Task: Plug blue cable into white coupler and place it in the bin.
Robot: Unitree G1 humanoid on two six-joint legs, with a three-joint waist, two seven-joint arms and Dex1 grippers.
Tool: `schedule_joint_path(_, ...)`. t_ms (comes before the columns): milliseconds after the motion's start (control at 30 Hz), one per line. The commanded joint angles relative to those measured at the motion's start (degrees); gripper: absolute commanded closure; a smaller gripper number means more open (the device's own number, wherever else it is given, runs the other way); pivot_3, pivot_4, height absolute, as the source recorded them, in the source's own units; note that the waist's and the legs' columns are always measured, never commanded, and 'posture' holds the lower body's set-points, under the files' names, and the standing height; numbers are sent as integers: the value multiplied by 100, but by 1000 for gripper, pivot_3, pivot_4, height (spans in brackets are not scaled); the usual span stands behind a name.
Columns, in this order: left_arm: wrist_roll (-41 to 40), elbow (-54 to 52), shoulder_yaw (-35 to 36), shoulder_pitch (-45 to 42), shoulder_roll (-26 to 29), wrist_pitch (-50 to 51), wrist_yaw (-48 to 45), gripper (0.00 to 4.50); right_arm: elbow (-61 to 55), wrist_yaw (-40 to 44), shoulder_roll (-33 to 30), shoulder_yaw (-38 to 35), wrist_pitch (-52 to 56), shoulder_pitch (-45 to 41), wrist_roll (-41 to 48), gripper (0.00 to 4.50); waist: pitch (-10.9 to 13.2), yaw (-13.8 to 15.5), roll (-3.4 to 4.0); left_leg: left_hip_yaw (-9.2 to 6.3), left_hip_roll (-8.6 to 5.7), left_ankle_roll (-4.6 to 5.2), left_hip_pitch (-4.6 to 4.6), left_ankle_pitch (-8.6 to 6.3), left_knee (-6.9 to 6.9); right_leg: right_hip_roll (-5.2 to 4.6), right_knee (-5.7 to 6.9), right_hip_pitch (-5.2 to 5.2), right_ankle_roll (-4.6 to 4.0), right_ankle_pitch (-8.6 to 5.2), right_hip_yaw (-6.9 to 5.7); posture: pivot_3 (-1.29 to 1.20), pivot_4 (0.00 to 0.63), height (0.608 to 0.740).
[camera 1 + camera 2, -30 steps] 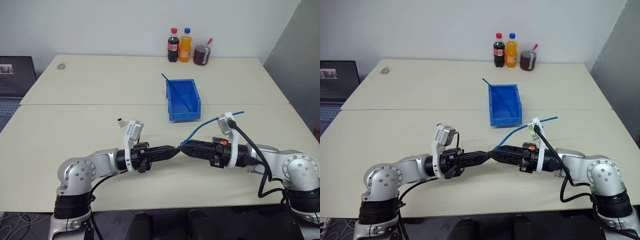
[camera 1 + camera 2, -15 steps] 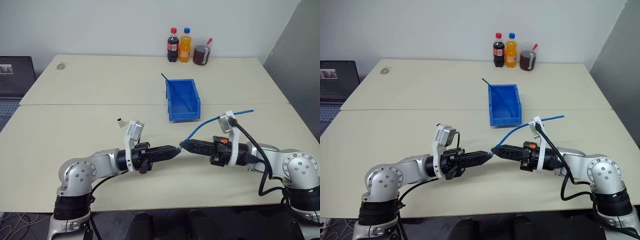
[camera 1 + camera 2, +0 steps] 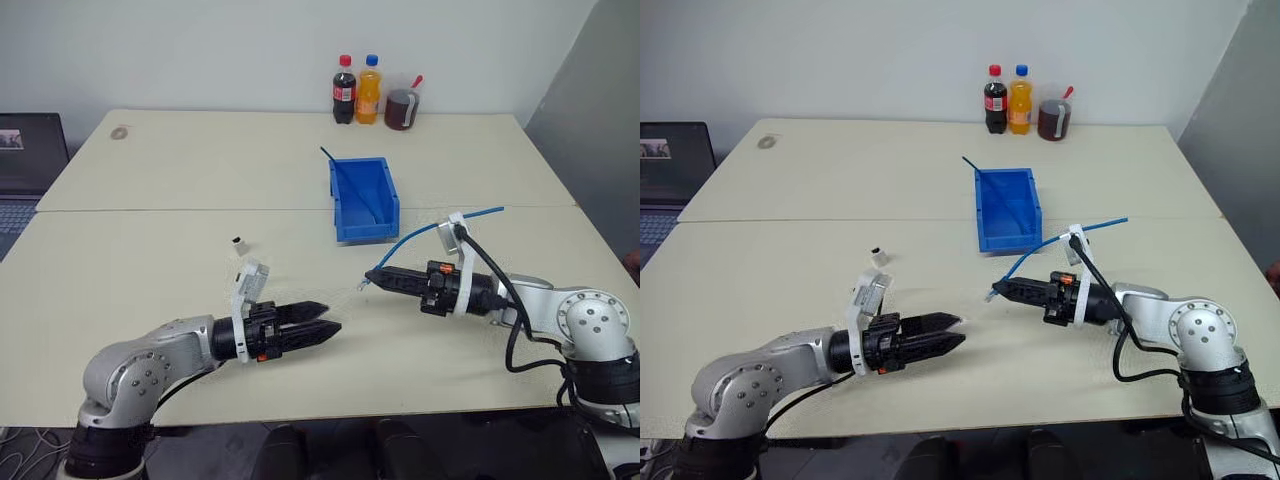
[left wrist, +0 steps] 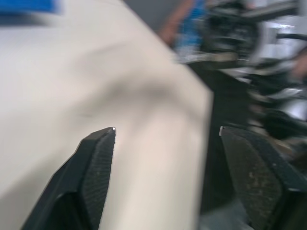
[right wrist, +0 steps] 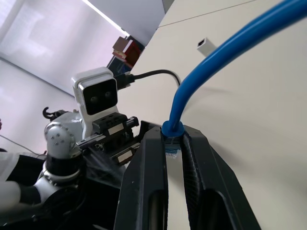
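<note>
The blue cable (image 3: 430, 232) curves through the air from behind my right wrist down to its plug. My right gripper (image 3: 369, 280) is shut on that plug, a little above the table and pointing left; the right wrist view shows the plug (image 5: 171, 143) pinched between the fingers. The white coupler (image 3: 240, 242) lies alone on the table, off to the left of both grippers. My left gripper (image 3: 333, 316) hovers low near the front edge, open and holding nothing, with a gap between it and the right gripper. The bin (image 3: 363, 199) stands behind the grippers, mid-table.
A darker blue cable (image 3: 345, 172) lies in the bin with one end poking over its back left corner. Two bottles (image 3: 358, 90) and a cup of dark drink (image 3: 403, 108) stand at the table's far edge. A laptop (image 3: 28, 160) sits at the far left.
The two grippers met tip to tip at the cable's end. The right one shut on the plug and moved forward. The left one opened and drew back left and down.
</note>
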Motion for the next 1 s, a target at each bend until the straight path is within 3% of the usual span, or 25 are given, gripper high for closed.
schedule_joint_path(33, 1847, 17, -259, 361, -210, -1261, 1406, 18, 123, 394, 88, -149, -140, -237, -419, 4366, -1, 3, 1, 1, 0, 0, 0, 0, 0, 0, 0, 0, 0, 0, 4, 0, 150, 740)
schedule_joint_path(200, 3166, 407, -507, 517, -756, -2275, 2521, 18, 298, 757, 220, -61, -121, -385, -905, 4366, 0, 10, 0, 6, -2, 1, -3, -1, -3, -9, -4, 0, 0, 1, 15, 0, 150, 740)
schedule_joint_path(333, 3703, 972, -230, 280, -887, -2698, 3049, 18, 427, 955, 322, -92, -82, -509, -1179, 4366, 0, 7, 1, 1, -1, 0, -3, -1, -3, -8, 0, -1, -1, 1, 11, 0, 150, 740)
schedule_joint_path(433, 3803, 1493, -72, 30, -1088, -2811, 3327, 18, 494, 1070, 369, -134, -70, -558, -1351, 4366, 0, 7, 1, 0, 0, 1, -2, 0, -2, -3, 2, -1, -1, 1, 8, 0, 150, 740)
schedule_joint_path(700, 3971, 2507, -140, -1011, -2237, -2725, 4137, 18, 447, 1156, 345, -291, 54, -568, -1570, 4366, -3, 54, 2, 5, -13, 1, -5, 0, 6, -14, -1, 6, 22, 14, -6, 0, 150, 740)
schedule_joint_path(1000, 4353, 3388, 205, -1684, -3233, -2710, 5596, 18, 280, 1061, 287, -512, 193, -498, -1645, 4366, -17, 53, 19, 6, -18, 1, -4, 1, 9, -13, -1, 8, 28, 18, -2, 0, 150, 740)
